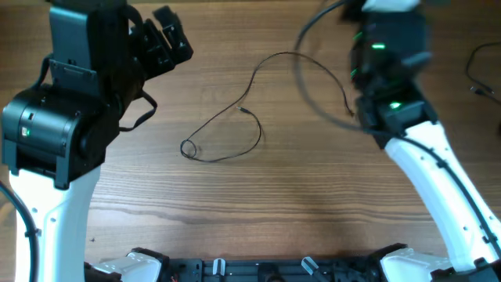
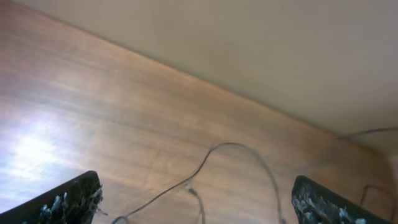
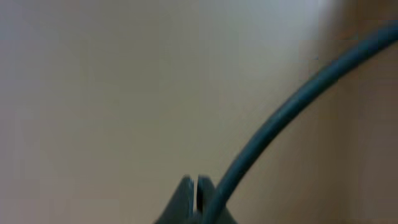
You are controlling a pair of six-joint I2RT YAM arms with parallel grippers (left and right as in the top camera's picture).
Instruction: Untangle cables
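Wood-grain desk (image 1: 329, 204) fills the overhead view, and the left wrist view shows a plain beige wall (image 2: 249, 43) behind it. The left jaws stand spread wide and hold nothing. Ahead of them and between their tips, well apart from both, lies a thin black cable (image 1: 221, 159). The right jaws are pressed together, holding nothing; the arm's own dark teal cable (image 3: 298, 93) passes in front of the camera and curves away to their right. From above, a blurred dark arc (image 1: 300, 66) hangs beside the right arm. I judge it to be the arm's own cable, looping out from it. As a judgement, the untangling is well along but not finished. The thin black cable already lies in one open, sweeping run with no knot in its long stretch. What is left is one small tight loop (image 1: 189, 148) at the end farthest from the right jaws, and a plug end (image 1: 244, 109) curled back to lie just beside the cable's own strand. Counted: two pairs of jaws, one thin black cable laid out, no cable pinched, and one more thin cord (image 1: 475, 66) far off beyond the right jaws.
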